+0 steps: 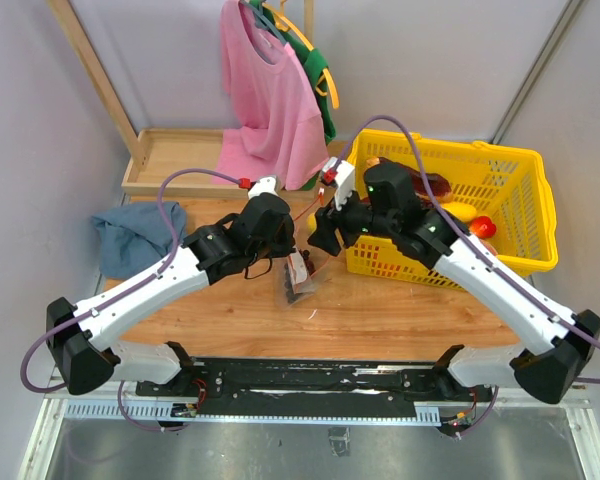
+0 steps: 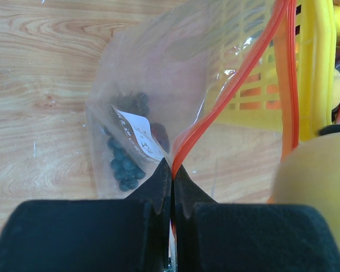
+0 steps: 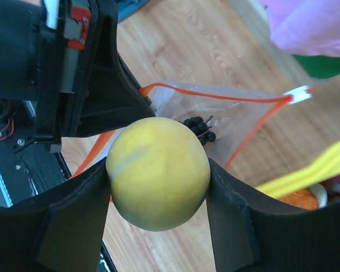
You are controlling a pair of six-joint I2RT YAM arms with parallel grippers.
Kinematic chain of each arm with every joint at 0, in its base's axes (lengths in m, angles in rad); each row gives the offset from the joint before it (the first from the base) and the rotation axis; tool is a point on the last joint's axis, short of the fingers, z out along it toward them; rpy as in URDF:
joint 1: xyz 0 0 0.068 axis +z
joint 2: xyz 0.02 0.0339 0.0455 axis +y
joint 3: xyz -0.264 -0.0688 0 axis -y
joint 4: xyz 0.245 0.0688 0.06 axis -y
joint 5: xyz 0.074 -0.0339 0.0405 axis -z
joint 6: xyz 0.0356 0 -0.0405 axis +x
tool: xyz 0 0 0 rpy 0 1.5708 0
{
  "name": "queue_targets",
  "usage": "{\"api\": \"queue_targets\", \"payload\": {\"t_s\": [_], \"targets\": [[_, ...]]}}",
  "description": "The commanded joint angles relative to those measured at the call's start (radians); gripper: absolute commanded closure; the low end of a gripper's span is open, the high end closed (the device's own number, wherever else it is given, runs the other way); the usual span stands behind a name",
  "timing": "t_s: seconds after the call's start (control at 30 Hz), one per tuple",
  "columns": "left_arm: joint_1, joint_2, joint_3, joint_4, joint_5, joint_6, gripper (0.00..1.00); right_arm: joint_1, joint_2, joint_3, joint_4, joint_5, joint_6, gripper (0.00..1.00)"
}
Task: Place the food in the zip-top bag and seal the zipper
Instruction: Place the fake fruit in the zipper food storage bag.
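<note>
Cannot read the writing on the white label [image 2: 137, 134] of the zip-top bag [image 2: 158, 68]. Cannot name the dark round pieces [image 2: 123, 167] inside, smeared behind plastic. Blurred and cut by the left wrist view's right edge: yellow fruit [image 2: 317, 192]. Lost behind that fruit in the right wrist view: a stretch of the zipper [image 3: 215, 96]. Cropped at top and right of the left wrist view: yellow basket [image 2: 314, 68].

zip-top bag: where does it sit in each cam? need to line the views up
Top external: zip-top bag at picture centre, dark contents inside, left of the yellow basket.
Left wrist: fills the centre, zipper pinched in the left gripper.
Right wrist: upper centre-right, behind the yellow fruit in the right gripper.
Shared landmark: yellow basket, on the right in every view.
</note>
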Motion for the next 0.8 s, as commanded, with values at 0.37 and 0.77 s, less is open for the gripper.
{"api": "queue_targets", "payload": {"t_s": [0.37,0.77], "targets": [[0.006,-0.049,-0.010,0.016,-0.008,-0.014,1.00,0.029,0.111,-0.029,0.050,0.076,0.003,0.20],[0.007,-0.056,-0.029,0.020,-0.013,-0.015,1.00,0.015,0.058,0.117,-0.113,0.272,-0.044,0.10]]}}
